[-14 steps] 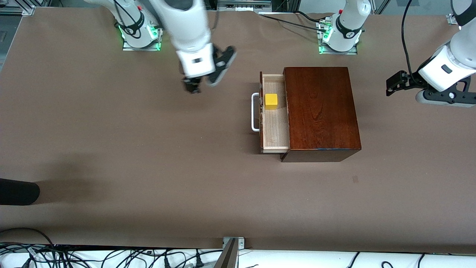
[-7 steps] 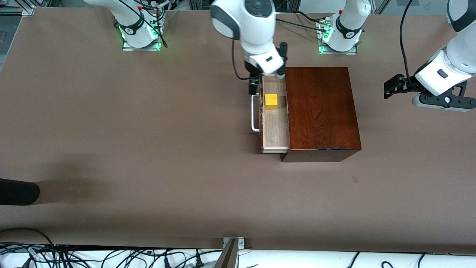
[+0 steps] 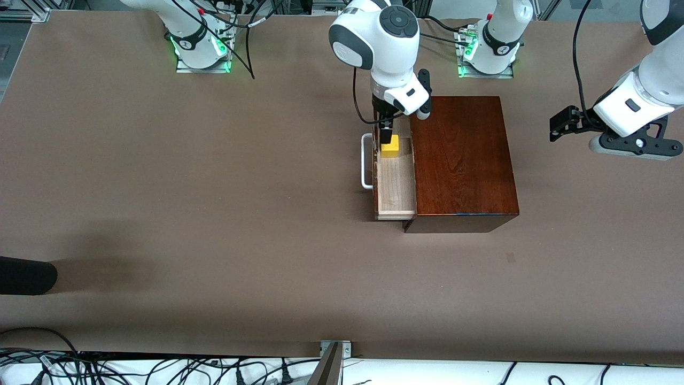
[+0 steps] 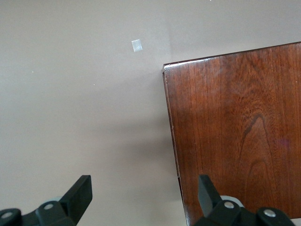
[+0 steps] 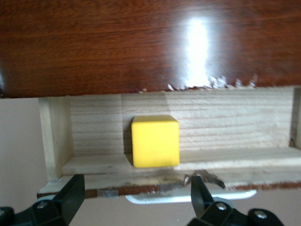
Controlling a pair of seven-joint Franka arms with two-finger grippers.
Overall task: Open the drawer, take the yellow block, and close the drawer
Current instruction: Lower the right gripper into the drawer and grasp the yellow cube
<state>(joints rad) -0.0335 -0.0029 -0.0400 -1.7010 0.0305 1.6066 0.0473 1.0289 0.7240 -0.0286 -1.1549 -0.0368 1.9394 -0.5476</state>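
While the box (image 3: 462, 160) sits shut-topped with its drawer (image 3: 396, 187) pulled out, seems a rigid, light, smooth cube: yellow block (image 5: 155, 141) in the drawer, best pinched on 2 flat sides. Right gripper (image 5: 134, 197) spread above it; left gripper (image 4: 143, 197) spread, waiting beside the box.

The bench (image 3: 214, 203) is plain matte brown. The box (image 3: 462, 160) is glossy reddish mahogany with dark grain streaks. Its drawer (image 3: 396, 187) is pale, striped light wood, with a white handle (image 3: 365, 160). The yellow block (image 5: 155, 141) is bright, uniform yellow. A small pale square, possibly tape (image 4: 137, 45), marks the bench. Both arms are white with black grippers.
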